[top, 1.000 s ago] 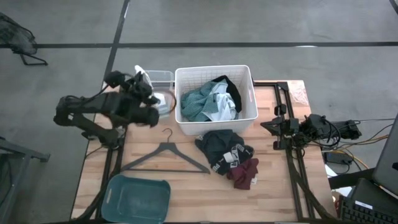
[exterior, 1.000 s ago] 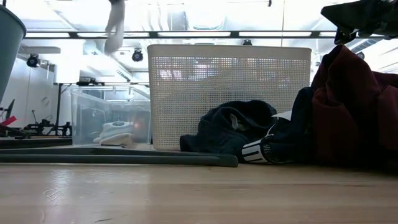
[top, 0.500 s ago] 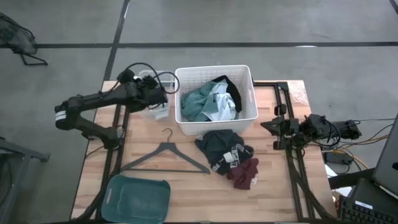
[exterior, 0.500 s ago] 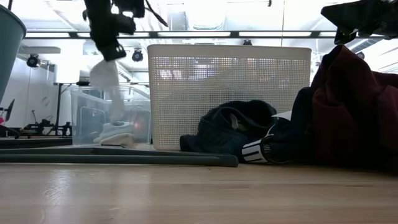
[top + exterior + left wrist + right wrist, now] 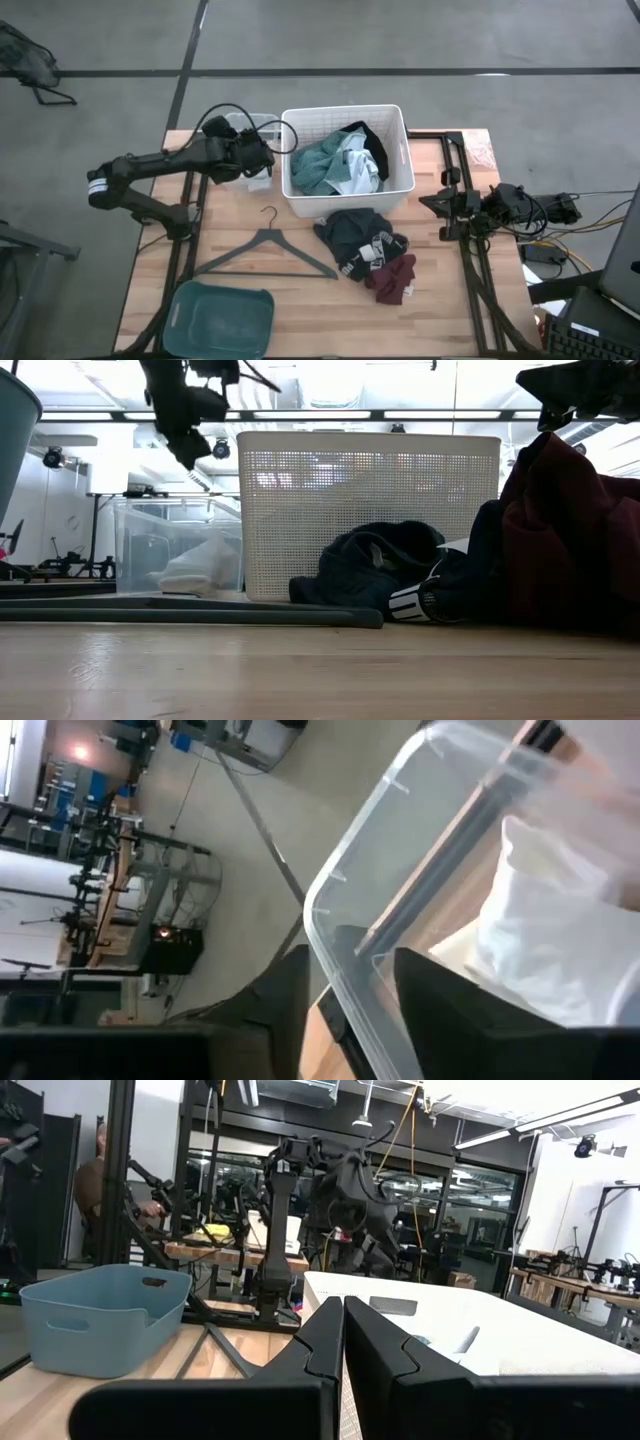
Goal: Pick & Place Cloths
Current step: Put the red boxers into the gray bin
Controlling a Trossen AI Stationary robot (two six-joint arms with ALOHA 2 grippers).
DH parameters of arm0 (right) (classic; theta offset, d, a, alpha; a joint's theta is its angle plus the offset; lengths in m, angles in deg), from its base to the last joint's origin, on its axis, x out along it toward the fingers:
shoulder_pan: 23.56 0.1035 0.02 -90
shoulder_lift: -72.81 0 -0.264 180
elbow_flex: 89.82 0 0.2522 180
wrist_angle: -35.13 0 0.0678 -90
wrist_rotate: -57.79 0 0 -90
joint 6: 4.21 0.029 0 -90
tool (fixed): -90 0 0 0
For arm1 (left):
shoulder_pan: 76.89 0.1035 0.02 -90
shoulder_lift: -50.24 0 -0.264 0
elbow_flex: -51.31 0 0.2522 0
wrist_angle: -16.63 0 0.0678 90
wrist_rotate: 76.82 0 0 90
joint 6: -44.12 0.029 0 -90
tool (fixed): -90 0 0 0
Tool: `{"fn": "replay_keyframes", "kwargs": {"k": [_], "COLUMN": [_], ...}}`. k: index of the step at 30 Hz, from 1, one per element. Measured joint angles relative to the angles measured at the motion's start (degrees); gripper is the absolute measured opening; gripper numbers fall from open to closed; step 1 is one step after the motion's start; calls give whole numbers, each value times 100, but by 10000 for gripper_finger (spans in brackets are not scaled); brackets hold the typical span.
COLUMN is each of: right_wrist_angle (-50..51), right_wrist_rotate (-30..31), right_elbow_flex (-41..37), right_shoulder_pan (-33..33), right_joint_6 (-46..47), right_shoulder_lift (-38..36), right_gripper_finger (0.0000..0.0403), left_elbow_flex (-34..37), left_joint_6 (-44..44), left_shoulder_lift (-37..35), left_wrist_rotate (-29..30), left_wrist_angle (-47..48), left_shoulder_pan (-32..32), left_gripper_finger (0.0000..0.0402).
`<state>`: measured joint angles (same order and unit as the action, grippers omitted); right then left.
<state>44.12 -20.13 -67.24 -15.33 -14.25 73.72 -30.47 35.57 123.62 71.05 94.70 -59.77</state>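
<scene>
- White cloth (image 5: pixel 200 565) lies slumped in clear bin (image 5: pixel 135 545), heap w/ a peak tilted toward the white basket (image 5: pixel 400 150); long axis can't tell.
- Same white cloth in L wrist view, bunched against the bin wall.
- L gripper (image 5: pixel 262 160) over the clear bin, just beside basket's left wall; fingers (image 5: pixel 430 1000) apart, nothing between them.
- L arm stretched low across table's left edge, forearm running toward basket; in low view its gripper hangs above the bin, clear of the cloth.
- Teal-green cloth (image 5: pixel 315 165) w/ white-grey cloth (image 5: pixel 352 165) piled in basket.
- Black cloth (image 5: pixel 355 240) on table in front of basket, maroon cloth (image 5: pixel 395 280) touching its near-right side.
- R gripper (image 5: pixel 343 1340) parked at table's right edge, fingers pressed together, empty.
- Hanger (image 5: pixel 265 255) flat on table, tray (image 5: pixel 220 318) at near-left corner.
</scene>
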Motion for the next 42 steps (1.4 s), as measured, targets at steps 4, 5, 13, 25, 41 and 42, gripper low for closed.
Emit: {"fn": "replay_keyframes", "kwargs": {"k": [4, 5, 13, 25, 41, 42], "right_wrist_angle": [0, -2, -2, -2, 4, 5], "right_wrist_rotate": [0, 0, 0, 0, 0, 0], "right_elbow_flex": [0, 0, 0, 0, 0, 0], "right_shoulder_pan": [2, 2, 1, 0, 2, 1], "right_joint_6": [0, 0, -2, 0, 0, 0], "right_shoulder_lift": [1, 1, 1, -2, -2, -2], "right_gripper_finger": [8, 8, 8, 8, 8, 8], "left_elbow_flex": [-263, -342, -872, -561, -283, -281], "left_joint_6": [-44, -61, -427, 235, 369, 369], "left_shoulder_lift": [-68, -79, -111, 77, 823, 888], "left_wrist_rotate": [-29, -60, -1064, -2318, -3140, -3140], "left_wrist_angle": [38, 56, -314, -3180, -4470, -4445], "left_shoulder_pan": [-180, -248, -1189, -3081, -3606, -3628], "left_gripper_finger": [176, 177, 179, 179, 179, 179]}}
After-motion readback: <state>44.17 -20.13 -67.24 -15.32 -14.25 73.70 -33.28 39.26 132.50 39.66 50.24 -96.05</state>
